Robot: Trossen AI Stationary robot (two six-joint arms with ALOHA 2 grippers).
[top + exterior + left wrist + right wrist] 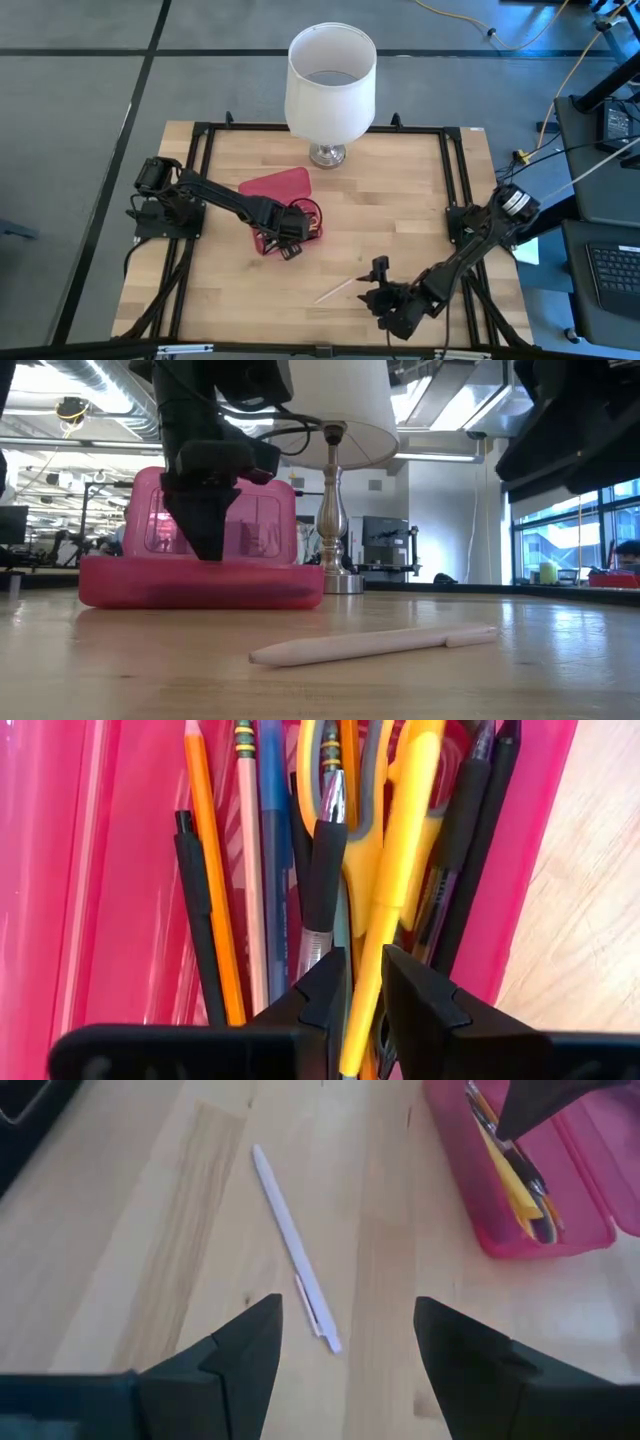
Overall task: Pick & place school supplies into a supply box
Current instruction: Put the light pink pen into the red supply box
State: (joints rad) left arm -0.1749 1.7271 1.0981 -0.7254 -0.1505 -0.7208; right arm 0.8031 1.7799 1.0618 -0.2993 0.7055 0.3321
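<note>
Nearly everything is packed: the pink supply box [285, 205], centre-left in the high view, holds pencils, pens and yellow scissors [385, 840]. The left hand [362, 985] sits down in it, fingers slightly parted around a yellow pen [385, 910]. One pale pen [335, 291] remains on the tabletop [400, 210], lower centre, with the right hand [345, 1345] half open above it

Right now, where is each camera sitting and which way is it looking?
High view: above the table, looking down; both dark arms show.
Low view: at tabletop height, looking across at the translucent pink plastic supply box; left arm shows.
Left wrist view: on the left arm, facing supplies in the box; left tool shows.
Right wrist view: on the right arm, facing the thin pale pen; open right tool shows.
Low and right wrist views share pen and box.
</note>
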